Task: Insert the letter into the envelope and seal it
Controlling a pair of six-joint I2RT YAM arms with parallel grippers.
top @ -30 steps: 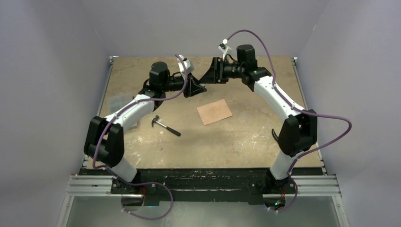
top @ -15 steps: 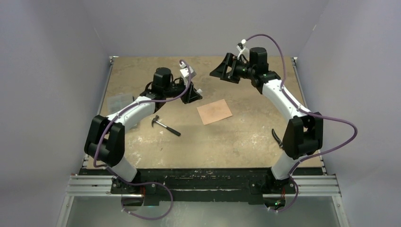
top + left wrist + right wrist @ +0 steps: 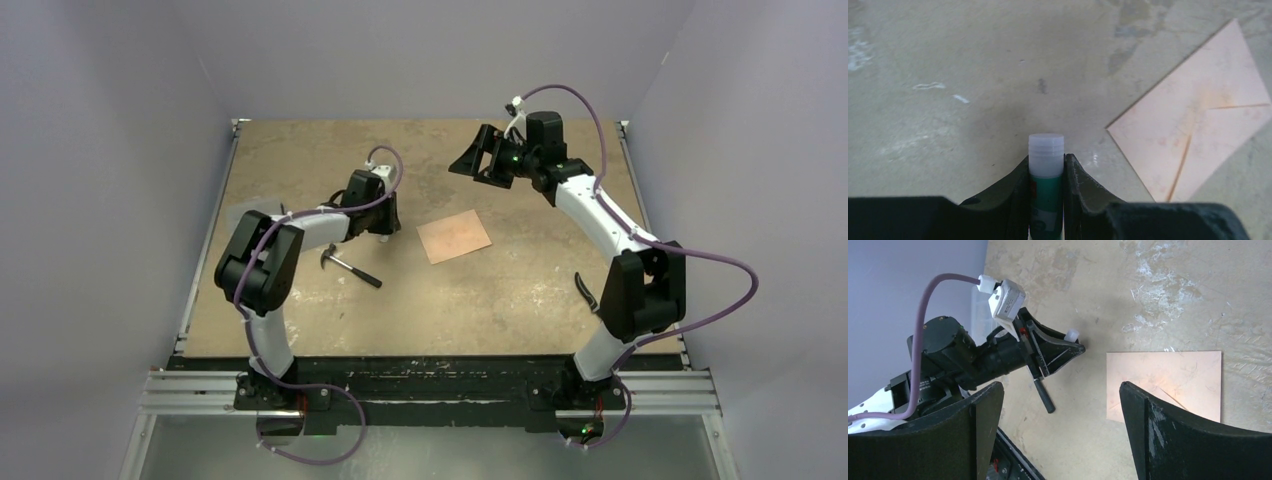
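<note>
As the arms part, left gripper jaws pinching a capped glue stick, right gripper jaws spread, the envelope looks sealed.

Bare table rings the envelope; hammer and left hand stand leftward.

Glue stick: ribbed translucent plastic cap, smooth green body. Envelope, at its 2 o'clock: matt salmon paper, faintly mottled. Table: matt tan surface, rough, scuffed, streaked white.
</note>
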